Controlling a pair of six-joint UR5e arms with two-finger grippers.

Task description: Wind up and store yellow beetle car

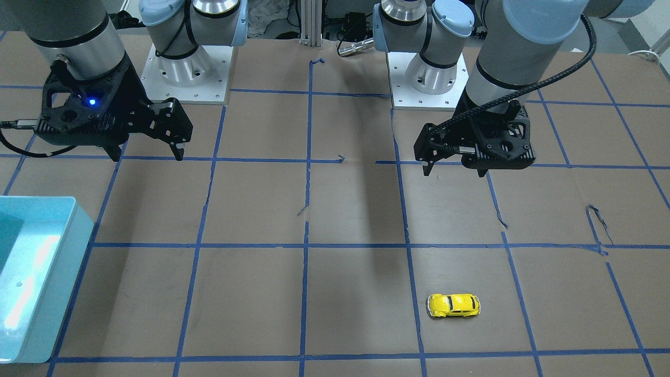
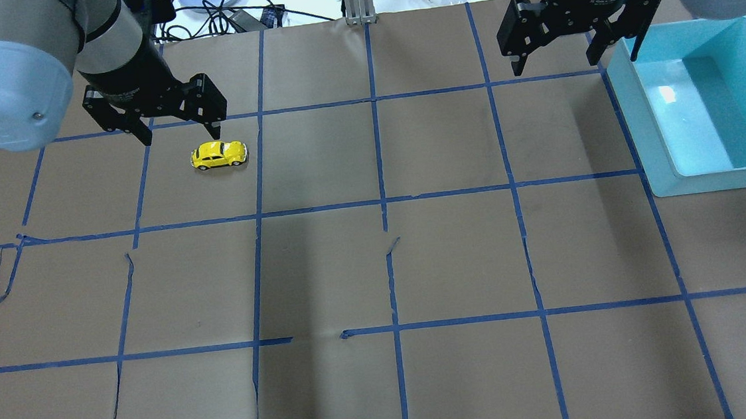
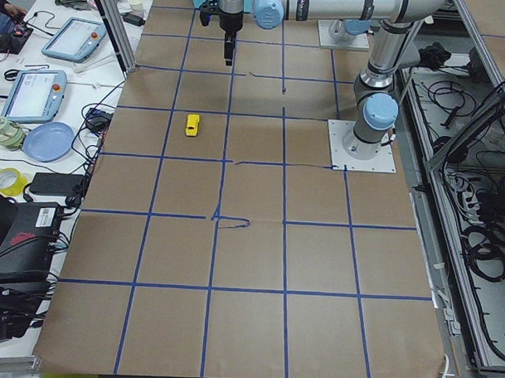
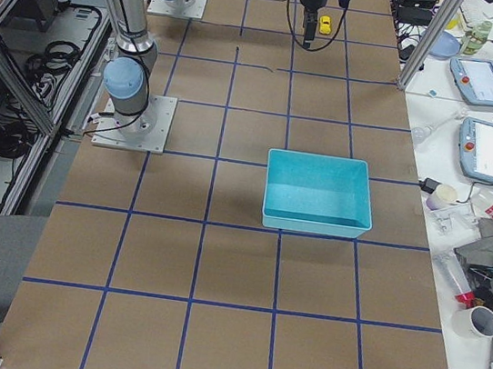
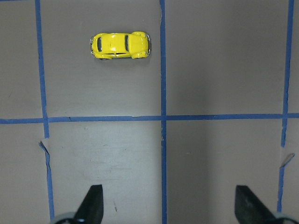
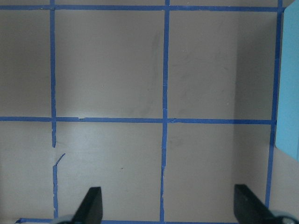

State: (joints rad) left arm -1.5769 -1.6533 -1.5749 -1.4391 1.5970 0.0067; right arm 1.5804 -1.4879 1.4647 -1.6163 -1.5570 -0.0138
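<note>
Ahead of the left claw (image 2: 180,133), off toward 1 finger's side, the car (image 2: 219,154) is sitting on its wheels on the table (image 2: 456,256). Its length is running along the line between the 2 fingertips (the wrist view is showing it well beyond them, touching neither). That claw is hanging above the table with its jaws spread wide, gripping nothing. The right claw (image 2: 554,63) is hovering well apart from the car, its 2 fingers likewise spread and holding nothing. Just beside the right claw, on its outer side, a bin (image 2: 635,115) is resting on the table. Blue tape (image 2: 382,202) is crossing the table under both claws.
</note>
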